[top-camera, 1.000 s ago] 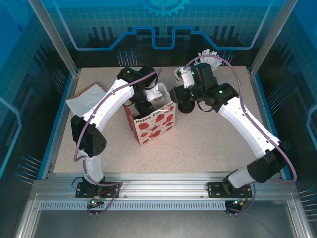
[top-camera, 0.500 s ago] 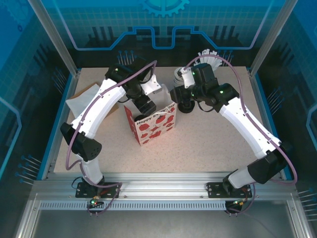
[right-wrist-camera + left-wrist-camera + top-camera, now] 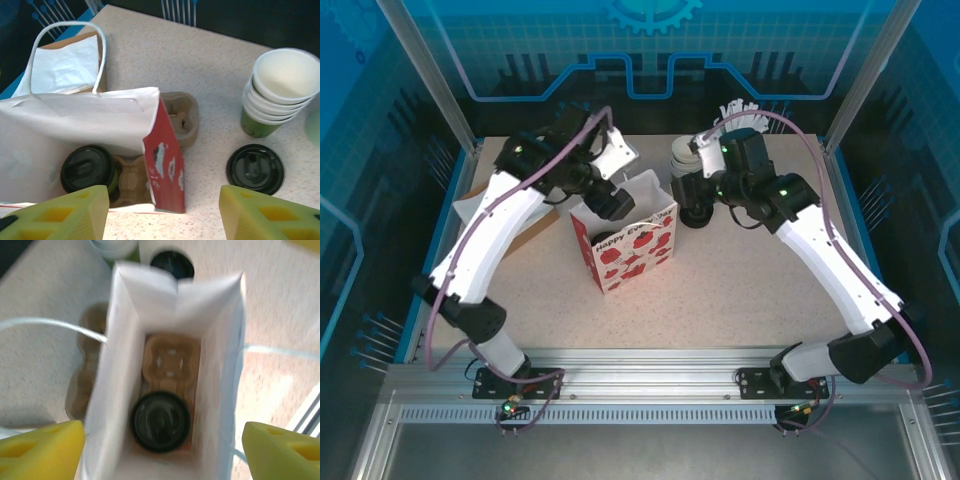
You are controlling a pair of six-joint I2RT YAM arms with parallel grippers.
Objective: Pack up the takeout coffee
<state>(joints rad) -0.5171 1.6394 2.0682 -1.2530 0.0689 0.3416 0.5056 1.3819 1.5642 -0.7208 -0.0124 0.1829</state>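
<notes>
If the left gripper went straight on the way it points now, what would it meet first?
Probably the coffee cup with the round black plastic lid inside the white paper bag, between the left gripper's yellow fingers. Depth is unclear; the fingers might catch the bag's rim first.

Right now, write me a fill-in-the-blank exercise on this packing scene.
1. The takeout coffee stands ____ the gift bag.
2. The loose lid lying on the table is ____ in colour.
3. The left gripper and the right gripper both have their jaws ____.
Missing words: inside; black; open.
</notes>
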